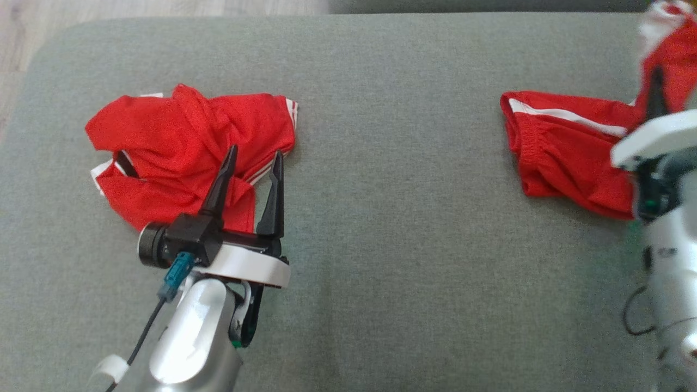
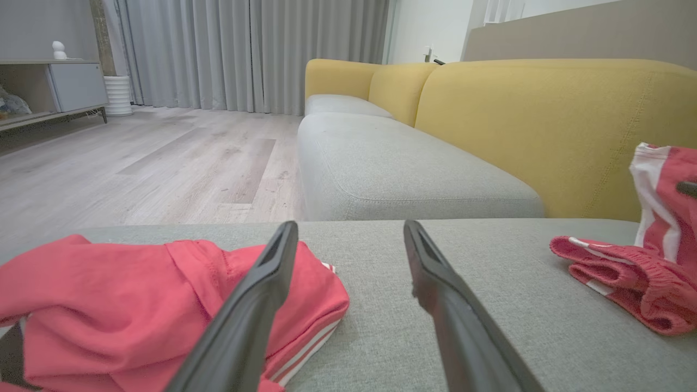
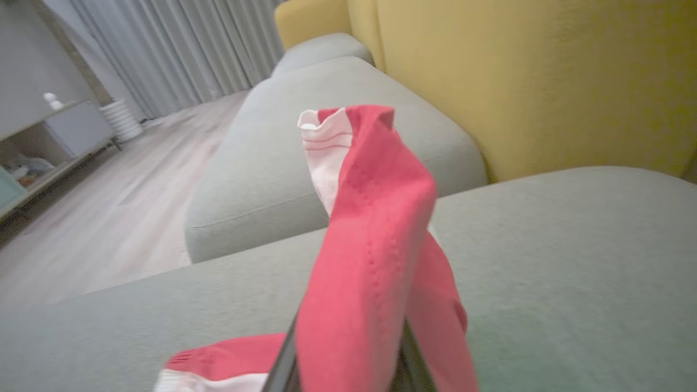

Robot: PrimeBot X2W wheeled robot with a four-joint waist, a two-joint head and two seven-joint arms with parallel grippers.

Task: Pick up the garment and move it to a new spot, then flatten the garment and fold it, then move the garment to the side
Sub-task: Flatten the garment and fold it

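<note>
A red garment with white stripes (image 1: 566, 152) lies at the right of the grey cushion (image 1: 408, 228), one end lifted. My right gripper (image 1: 658, 76) is shut on that raised end, and the cloth (image 3: 370, 245) drapes over its dark fingers (image 3: 280, 373). The same piece appears at the right of the left wrist view as a red garment (image 2: 626, 272). A second crumpled red garment (image 1: 174, 147) sits at the left. My left gripper (image 1: 256, 151) hovers open over its lower right corner, one finger above the cloth (image 2: 109, 305) and the other above bare cushion.
Beyond the cushion stand a yellow sofa backrest (image 2: 544, 125) and another grey seat (image 2: 392, 163). Pale wooden floor (image 2: 136, 163) lies past the cushion's far left edge, with a low cabinet (image 2: 54, 87) and grey curtains (image 2: 245, 54) behind.
</note>
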